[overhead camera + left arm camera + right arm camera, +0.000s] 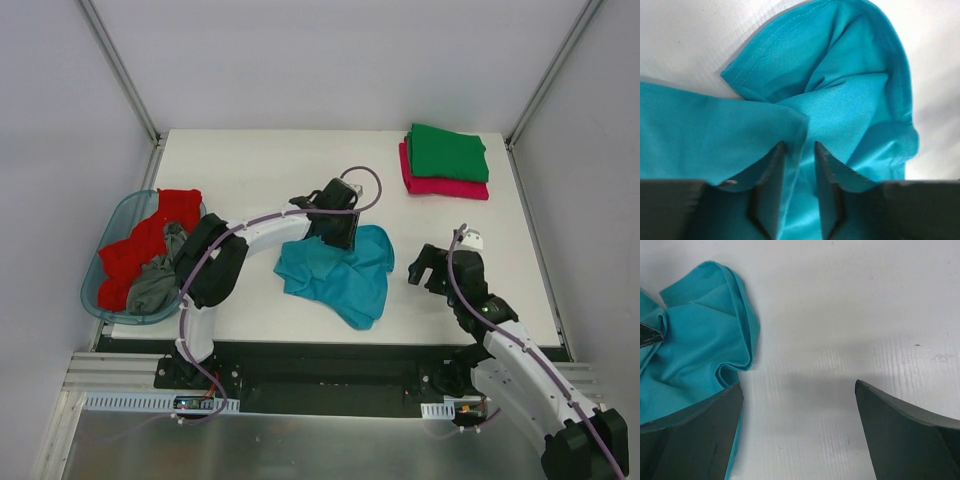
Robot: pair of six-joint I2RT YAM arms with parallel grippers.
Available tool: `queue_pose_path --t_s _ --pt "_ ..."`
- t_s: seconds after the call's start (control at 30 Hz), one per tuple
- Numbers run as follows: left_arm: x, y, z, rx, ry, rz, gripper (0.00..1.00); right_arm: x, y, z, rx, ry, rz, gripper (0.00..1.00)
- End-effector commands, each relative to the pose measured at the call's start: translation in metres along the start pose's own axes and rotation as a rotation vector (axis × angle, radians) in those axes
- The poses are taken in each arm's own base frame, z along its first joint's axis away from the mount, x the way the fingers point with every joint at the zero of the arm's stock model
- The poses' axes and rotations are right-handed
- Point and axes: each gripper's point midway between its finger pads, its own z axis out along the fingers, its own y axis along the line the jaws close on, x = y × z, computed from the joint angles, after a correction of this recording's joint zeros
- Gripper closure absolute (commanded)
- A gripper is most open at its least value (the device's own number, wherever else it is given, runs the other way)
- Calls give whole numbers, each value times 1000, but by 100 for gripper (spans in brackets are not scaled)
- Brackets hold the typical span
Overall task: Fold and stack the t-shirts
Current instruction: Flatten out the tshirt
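Note:
A crumpled teal t-shirt (340,278) lies mid-table; it also shows in the left wrist view (855,100) and the right wrist view (695,340). My left gripper (338,232) is down on its upper edge, its jaws nearly closed with a fold of teal cloth pinched between them (800,145). My right gripper (425,268) is open and empty just right of the shirt, over bare table (797,387). A folded green t-shirt (447,152) lies on a folded pink-red t-shirt (445,187) at the back right. A red t-shirt (150,240) and a grey t-shirt (158,283) lie loose in the basket.
The translucent blue basket (110,218) hangs over the table's left edge beside the left arm. The white table (260,170) is walled at the left, back and right. The left arm arches over the table between the basket and the teal shirt.

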Motion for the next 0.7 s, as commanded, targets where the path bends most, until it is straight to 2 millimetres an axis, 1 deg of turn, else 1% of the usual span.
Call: queue_pose_path --t_s 0.0,0.03,0.07,0.13,0.17,0.23,0.3,0.37,0.4,0.57,0.67 --pt "-8 -8 -3 7 3 21 78 -2 -6 4 43 4 -42 4" --pt "-7 -5 -3 -10 3 23 91 -1 -7 5 49 9 -43 4" --pt "-8 -3 -5 -23 -2 23 100 -1 -6 5 44 14 -44 4" --pt "-11 2 -12 -49 -20 24 100 1 -3 6 31 26 -49 4" --pt "-14 2 -18 -57 -38 28 100 1 1 6 8 33 -52 4" --pt "-19 6 -32 -83 -78 29 100 3 17 5 -76 57 -60 4" --pt "-25 12 -49 -124 -133 20 100 5 31 4 -146 82 -59 4" --pt "-30 26 -69 -197 -199 0 100 6 42 3 -187 95 -53 4" --pt "-32 30 -82 -224 -239 -16 100 5 45 3 -195 93 -49 4" --pt "-19 73 -128 -398 -370 -72 100 3 69 2 -253 95 -39 4" --pt "-3 100 -152 -471 -427 -128 100 6 74 7 -241 124 -47 4"
